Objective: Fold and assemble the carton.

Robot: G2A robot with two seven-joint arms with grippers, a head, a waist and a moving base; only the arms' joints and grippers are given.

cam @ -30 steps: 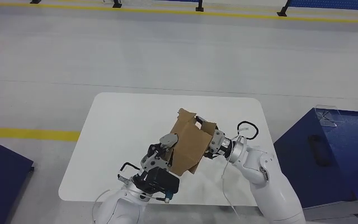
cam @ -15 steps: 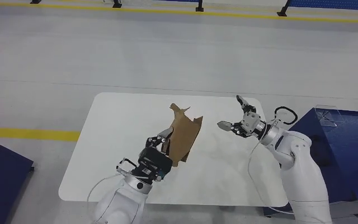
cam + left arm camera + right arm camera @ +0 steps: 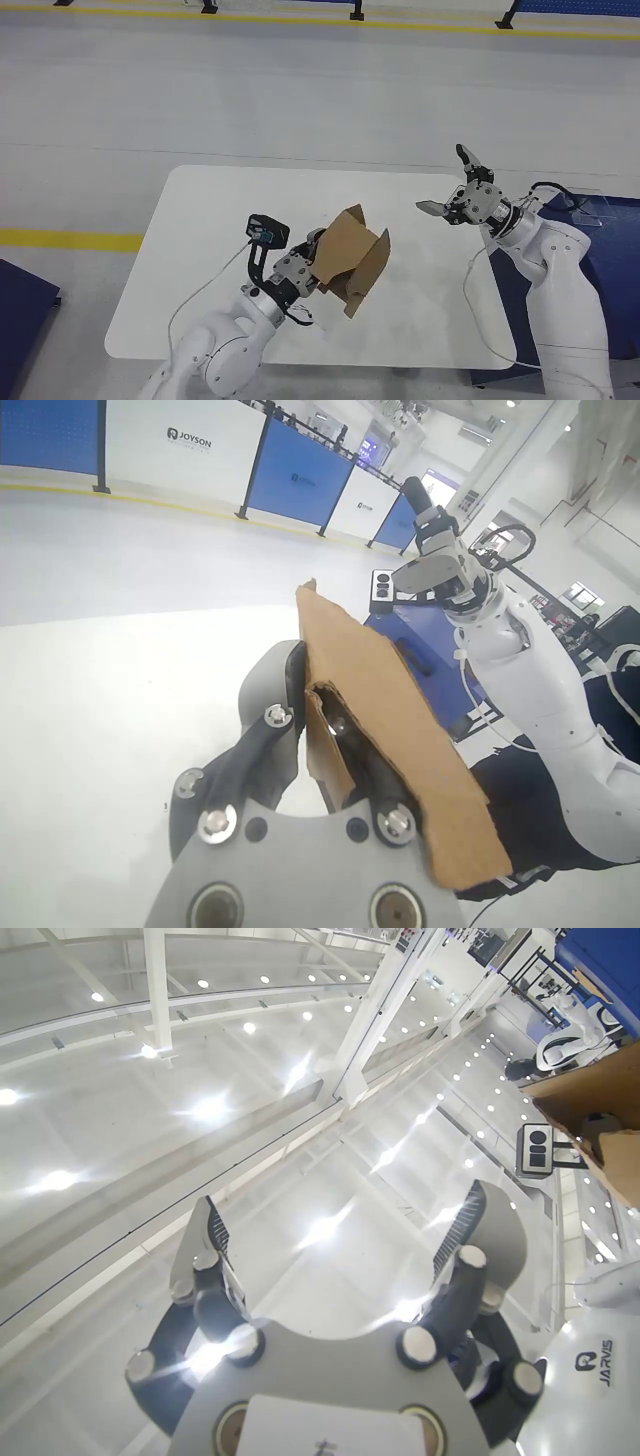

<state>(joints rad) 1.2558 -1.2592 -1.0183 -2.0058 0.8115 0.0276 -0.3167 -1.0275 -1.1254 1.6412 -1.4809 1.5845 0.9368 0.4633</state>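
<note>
The brown cardboard carton (image 3: 352,258) is partly unfolded and held tilted above the middle of the white table (image 3: 200,260). My left gripper (image 3: 312,262) is shut on the carton's near edge; in the left wrist view its fingers (image 3: 295,680) pinch the cardboard panel (image 3: 385,720). My right gripper (image 3: 447,182) hangs open above the table's far right corner, well clear of the carton, its ribbed pads (image 3: 452,1233) spread with nothing between them. A corner of the carton (image 3: 595,1113) shows at the edge of the right wrist view.
A dark blue cabinet (image 3: 570,290) stands just off the table's right side, close to the right arm. A clear bracket (image 3: 585,203) sits on its far corner. Yellow floor tape (image 3: 70,240) runs left of the table. Bare tabletop lies left and front.
The right gripper let go of the carton and swung up and away to the right. The left arm turned the carton over and carried it slightly right, its panels now spread open.
</note>
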